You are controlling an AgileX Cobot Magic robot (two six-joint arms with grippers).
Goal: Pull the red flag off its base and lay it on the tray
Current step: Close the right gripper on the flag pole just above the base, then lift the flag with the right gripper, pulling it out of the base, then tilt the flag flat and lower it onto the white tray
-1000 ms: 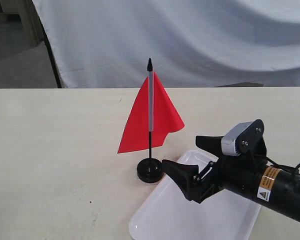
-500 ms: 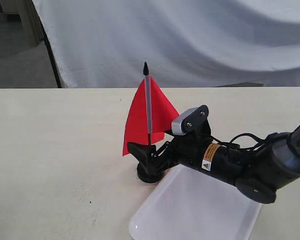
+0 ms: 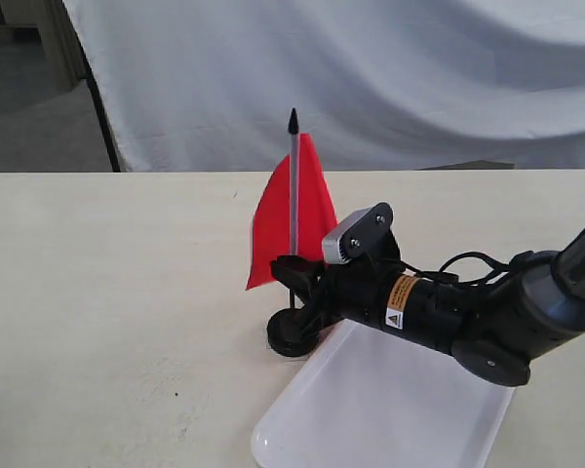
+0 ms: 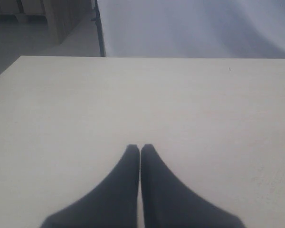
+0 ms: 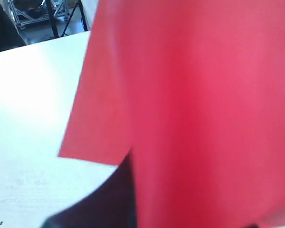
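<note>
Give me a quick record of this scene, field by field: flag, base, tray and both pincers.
flag: upright, pole standing in the base
base: on the table, beside the tray's corner
tray: nothing lying in it
right pincer: at the pole below the cloth, above the base; grip unclear
left pincer: shut, holding nothing

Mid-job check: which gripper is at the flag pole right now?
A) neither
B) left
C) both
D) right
D: the right gripper meets the pole of the flag just above the base, jaws apparently closed on it. The left gripper, jaws shut, is over the table with no flag in its view.
</note>
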